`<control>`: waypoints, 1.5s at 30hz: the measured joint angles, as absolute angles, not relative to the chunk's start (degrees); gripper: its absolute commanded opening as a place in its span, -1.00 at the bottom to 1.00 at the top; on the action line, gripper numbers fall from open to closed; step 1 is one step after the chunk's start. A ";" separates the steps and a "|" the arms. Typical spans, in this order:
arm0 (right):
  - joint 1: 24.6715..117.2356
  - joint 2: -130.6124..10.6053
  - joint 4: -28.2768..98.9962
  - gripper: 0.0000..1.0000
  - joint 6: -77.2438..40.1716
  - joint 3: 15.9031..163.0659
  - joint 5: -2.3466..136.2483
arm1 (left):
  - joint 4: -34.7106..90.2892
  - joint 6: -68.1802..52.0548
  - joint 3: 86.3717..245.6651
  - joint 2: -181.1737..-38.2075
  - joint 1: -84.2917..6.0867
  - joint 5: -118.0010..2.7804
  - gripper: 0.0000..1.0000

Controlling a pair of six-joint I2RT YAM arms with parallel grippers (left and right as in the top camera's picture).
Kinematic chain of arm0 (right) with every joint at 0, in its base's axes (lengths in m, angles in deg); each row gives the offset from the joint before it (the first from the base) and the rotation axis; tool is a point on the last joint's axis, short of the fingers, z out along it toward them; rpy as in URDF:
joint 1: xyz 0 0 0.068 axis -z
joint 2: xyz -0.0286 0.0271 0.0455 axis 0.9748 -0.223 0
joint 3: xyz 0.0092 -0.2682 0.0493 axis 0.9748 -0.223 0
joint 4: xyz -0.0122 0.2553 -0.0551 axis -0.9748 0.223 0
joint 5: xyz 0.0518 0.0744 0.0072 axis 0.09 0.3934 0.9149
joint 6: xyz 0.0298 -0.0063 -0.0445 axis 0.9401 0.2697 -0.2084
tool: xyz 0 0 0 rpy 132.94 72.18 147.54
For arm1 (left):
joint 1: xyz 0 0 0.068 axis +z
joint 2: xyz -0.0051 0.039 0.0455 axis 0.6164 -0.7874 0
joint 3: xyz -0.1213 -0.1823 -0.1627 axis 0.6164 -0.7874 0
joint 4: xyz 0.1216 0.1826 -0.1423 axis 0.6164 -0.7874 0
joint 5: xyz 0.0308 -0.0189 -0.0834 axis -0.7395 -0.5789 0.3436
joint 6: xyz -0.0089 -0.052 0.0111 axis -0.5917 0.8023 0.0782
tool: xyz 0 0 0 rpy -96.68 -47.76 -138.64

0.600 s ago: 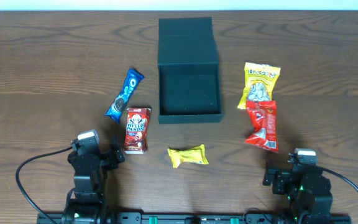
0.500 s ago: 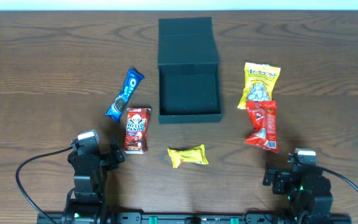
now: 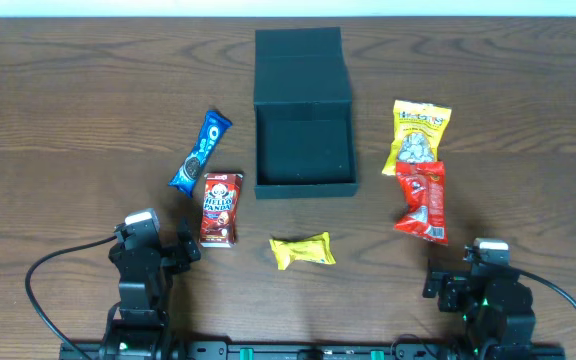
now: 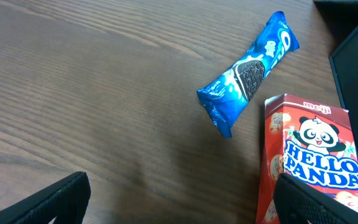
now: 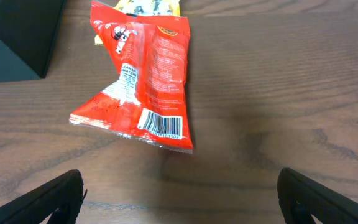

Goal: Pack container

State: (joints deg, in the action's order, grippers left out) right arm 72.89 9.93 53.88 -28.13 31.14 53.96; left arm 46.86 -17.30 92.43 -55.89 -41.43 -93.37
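Container (image 3: 305, 186): middle of the bench (image 3: 68, 120), toward the far edge, lid (image 3: 299, 65) flapped back.
Left gripper (image 4: 180, 200): near edge, left side; spread wide, holding nothing.
Right gripper (image 5: 180, 198): near edge, right side; spread wide, holding nothing.

Red carton (image 4: 309, 168), left of centre toward the worktop's near edge: "meiji" in small letters above "HELLO PANDA" in large ones. Blue wrapper (image 3: 199, 153), just beyond it toward the left edge: "OREO". Red packet (image 5: 143, 81), right half: barcode and fine print, illegible. Yellow bag (image 3: 419, 135), next toward the far edge: lettering too blurred to read.
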 measured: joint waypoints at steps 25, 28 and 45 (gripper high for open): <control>72.89 2.50 51.96 0.98 -24.72 35.75 53.96 | 46.88 -17.28 92.43 -55.89 -41.41 -93.37 0.91; 72.87 -4.21 51.24 0.99 -23.26 42.50 54.04 | 46.86 -17.28 92.43 -55.89 -41.41 -93.37 0.90; 72.89 -51.62 60.70 0.99 -21.90 85.15 61.74 | 46.97 -17.28 92.40 -55.87 -41.43 -93.37 0.90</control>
State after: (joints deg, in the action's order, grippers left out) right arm 72.89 -51.62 60.70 -21.90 85.15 61.74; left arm 46.97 -17.28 92.40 -55.87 -41.43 -93.37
